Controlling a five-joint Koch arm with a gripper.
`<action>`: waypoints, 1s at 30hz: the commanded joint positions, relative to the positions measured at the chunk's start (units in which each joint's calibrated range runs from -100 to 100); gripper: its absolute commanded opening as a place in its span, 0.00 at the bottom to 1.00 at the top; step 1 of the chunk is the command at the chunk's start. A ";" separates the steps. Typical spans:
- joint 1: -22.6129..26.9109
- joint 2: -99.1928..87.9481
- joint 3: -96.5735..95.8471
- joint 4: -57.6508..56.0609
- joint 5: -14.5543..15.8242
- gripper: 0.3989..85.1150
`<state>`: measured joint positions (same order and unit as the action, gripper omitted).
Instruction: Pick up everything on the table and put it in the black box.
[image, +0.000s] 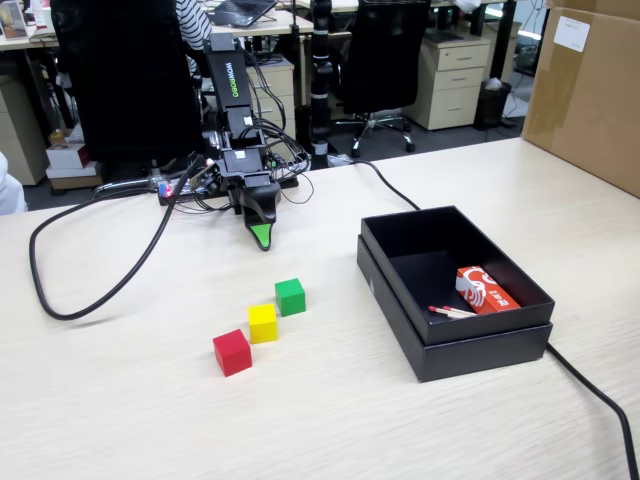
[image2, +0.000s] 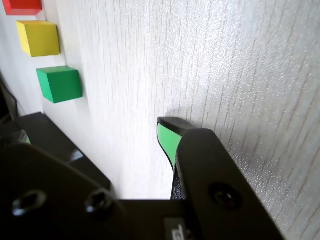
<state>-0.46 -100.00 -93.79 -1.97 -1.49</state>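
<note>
Red cube (image: 232, 352) sits closest to the camera, with the yellow cube (image: 263, 323) and green cube (image: 290, 296) lined up toward 1 o'clock, plenty of bare table (image: 120, 420) all round. Black box (image: 452, 345) is well apart at 3 o'clock. Gripper (image: 262, 238) hangs tip-down at 12 o'clock; can't tell its finger gap.

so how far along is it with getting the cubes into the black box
Nothing done yet: the red cube, yellow cube and green cube all sit on the table, outside the black box. The gripper holds nothing, tip down near the arm's base. All three remain.
</note>
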 joint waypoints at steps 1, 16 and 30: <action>-0.15 0.00 -1.86 -1.35 -0.54 0.58; -0.10 0.00 -1.86 -1.35 -0.54 0.56; -0.24 0.46 -0.22 -2.47 -0.49 0.58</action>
<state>-0.51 -99.87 -93.70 -1.97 -1.49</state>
